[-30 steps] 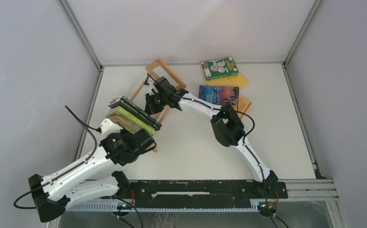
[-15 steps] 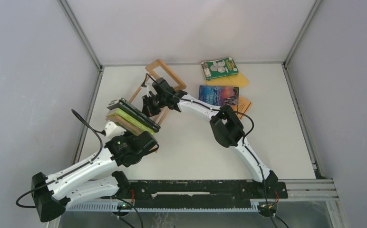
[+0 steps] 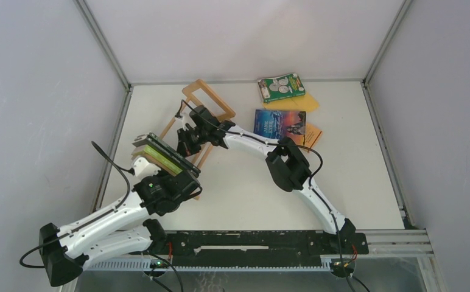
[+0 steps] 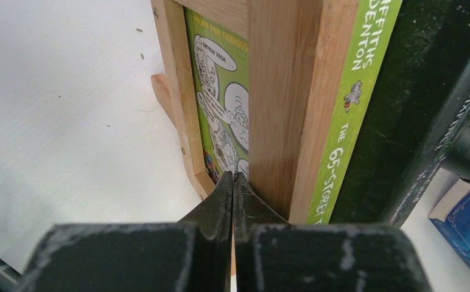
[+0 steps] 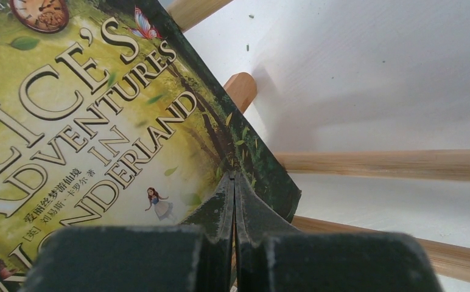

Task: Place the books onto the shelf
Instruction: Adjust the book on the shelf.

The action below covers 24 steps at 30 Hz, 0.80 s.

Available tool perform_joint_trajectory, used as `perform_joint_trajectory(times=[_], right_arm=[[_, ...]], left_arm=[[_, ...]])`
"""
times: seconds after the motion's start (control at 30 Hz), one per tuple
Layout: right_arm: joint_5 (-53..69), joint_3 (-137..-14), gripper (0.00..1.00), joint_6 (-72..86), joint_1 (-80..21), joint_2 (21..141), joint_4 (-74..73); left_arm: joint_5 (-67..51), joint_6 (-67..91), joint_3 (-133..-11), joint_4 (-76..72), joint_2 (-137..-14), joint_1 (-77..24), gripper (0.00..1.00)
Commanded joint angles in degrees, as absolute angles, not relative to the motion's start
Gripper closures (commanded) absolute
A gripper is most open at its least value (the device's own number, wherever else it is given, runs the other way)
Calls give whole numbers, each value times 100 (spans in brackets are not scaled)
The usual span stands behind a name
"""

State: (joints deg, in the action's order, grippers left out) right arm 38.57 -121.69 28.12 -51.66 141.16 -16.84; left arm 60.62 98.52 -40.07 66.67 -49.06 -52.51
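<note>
— In the left wrist view we find the shelf (image 4: 281, 91) brightly and evenly lit. The lime-green book (image 4: 342, 121) just right of it prints sharp. Only the left tool (image 4: 233, 176), below the shelf, looks a little soft.

— We see the same in the right wrist view. The right tool (image 5: 234, 176) is soft and the illustrated book (image 5: 98, 152) is crisp. A broad grey shadow lies on the table (image 5: 372, 73) just beyond the shelf's rods.

— From overhead we get diffuse white light, and the table right of the shelf is nearly washed out.

— We note only faint, soft-edged shadows under the shelf there.
</note>
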Motion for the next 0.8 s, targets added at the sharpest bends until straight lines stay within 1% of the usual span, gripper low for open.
perform_joint_trajectory(times=[0.0, 0.2, 0.27, 0.47, 0.67, 0.77], right_arm=[[4382, -12100, 96, 3023, -5479, 14052, -1531], [4293, -12076, 96, 3025, -5441, 14001, -1543], [4192, -12069, 94, 2971, -5413, 13956, -1578], [3729, -12054, 76, 2765, -5152, 13767, -1769], [3376, -11805, 64, 2678, -4885, 13453, -1756], [3292, -11612, 60, 2710, -4790, 13265, -1636]], left_arm=[[6179, 9801, -3958, 6453, -4808, -5282, 100], [6152, 9796, -3909, 6481, -4731, -5284, 100], [6164, 9771, -3953, 6516, -4709, -5289, 100], [6188, 9651, -4262, 6845, -4649, -5282, 100], [6130, 9607, -4713, 7430, -4631, -5282, 99], [6088, 9507, -4890, 7655, -4502, -5282, 97]])
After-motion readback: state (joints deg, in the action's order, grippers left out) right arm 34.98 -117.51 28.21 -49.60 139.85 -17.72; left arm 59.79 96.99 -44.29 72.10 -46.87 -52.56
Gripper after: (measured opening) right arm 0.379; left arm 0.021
